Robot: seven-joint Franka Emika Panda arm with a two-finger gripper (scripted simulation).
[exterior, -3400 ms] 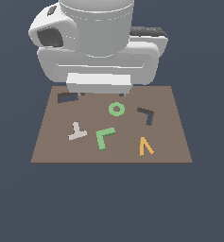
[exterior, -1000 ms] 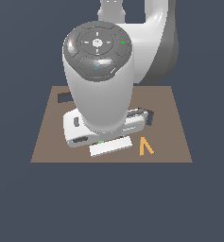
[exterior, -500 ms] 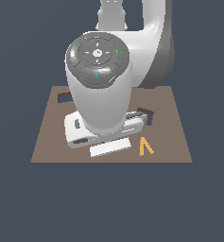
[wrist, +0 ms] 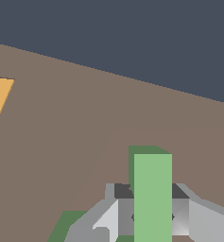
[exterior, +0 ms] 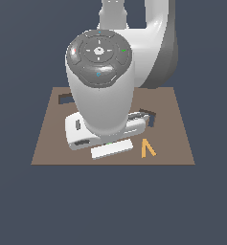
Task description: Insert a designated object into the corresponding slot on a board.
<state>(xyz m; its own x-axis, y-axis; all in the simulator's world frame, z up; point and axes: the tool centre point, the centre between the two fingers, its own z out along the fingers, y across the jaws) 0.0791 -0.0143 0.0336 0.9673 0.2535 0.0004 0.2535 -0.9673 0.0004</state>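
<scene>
In the exterior view the arm (exterior: 100, 91) stands nearly upright over the middle of the brown board (exterior: 175, 107), its wide wrist hiding the gripper and whatever lies beneath. Toward the exterior view's right, part of the dark L-shaped slot (exterior: 149, 116) shows past the wrist, and the orange V-shaped piece (exterior: 147, 148) lies on the board nearer the front edge. Only the wrist view shows the gripper (wrist: 152, 218): its grey fingers (wrist: 117, 215) sit tight against both sides of one arm of the green L-shaped block (wrist: 152, 189), which rests low over the board.
</scene>
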